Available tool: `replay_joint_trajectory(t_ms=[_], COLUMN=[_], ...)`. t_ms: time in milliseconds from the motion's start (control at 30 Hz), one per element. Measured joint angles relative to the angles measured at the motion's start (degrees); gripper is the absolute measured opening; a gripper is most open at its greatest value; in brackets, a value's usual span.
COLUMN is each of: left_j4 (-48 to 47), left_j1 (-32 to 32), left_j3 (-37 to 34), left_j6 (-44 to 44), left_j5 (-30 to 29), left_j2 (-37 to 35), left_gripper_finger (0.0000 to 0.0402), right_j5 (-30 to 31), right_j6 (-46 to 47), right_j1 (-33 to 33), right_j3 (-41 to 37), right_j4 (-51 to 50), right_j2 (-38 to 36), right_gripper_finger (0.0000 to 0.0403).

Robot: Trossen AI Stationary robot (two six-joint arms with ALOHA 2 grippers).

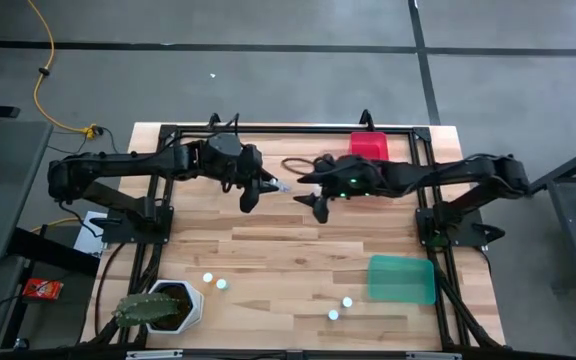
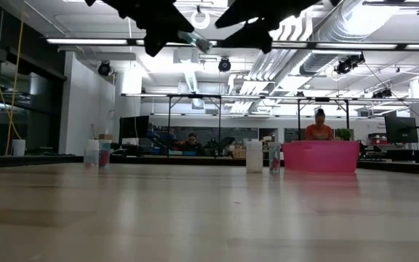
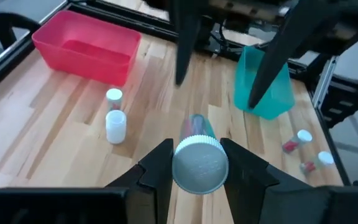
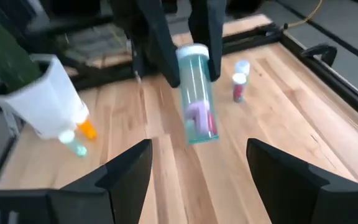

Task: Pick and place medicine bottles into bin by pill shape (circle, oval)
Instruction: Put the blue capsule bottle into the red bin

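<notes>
The step in hand is judged to be a mid-air handover of one medicine bottle [image 4: 196, 93] over the middle of the table [image 1: 298, 250], toward its far edge, so that the pill shape can be read and the correct bin chosen. To do it well, keep the left gripper [image 3: 196, 163] firmly on the white cap end, hold the bottle steady and clear of the table, and keep the clear body facing the right wrist camera until the pink pills inside can be classed as circle or oval. The left gripper is closed on the bottle at its cap, with the body projecting toward the other arm. The right gripper [image 4: 194, 165] stands wide, its fingers on either side of the bottle's free end and touching nothing. If the right arm is to take the bottle, centre the body between its fingers before closing. The red bin [image 1: 369, 146] sits at the far edge of the table and the green bin [image 1: 401, 278] near the near right corner. Other bottles stand along the near edge, beside a white plant pot [image 1: 183, 300].
</notes>
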Motion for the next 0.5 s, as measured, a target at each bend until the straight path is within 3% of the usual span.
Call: replay_joint_trajectory(t_ms=[233,500], left_j4=[0.2,0.1], left_j1=[-1.9,-2.4], left_j3=[0.0,0.0], left_j6=[2.8,3.7], left_j5=[-3.7,-6.7], left_j2=[0.5,0.5], left_gripper_finger=[0.0104,0.0104], right_j5=[-2.8,-5.2], right_j6=[-2.0,-2.0], right_j1=[-1.3,-1.6], right_j3=[6.0,7.6], right_j4=[-1.6,-2.0], right_j2=[6.5,8.6], right_gripper_finger=[0.0254,0.025])
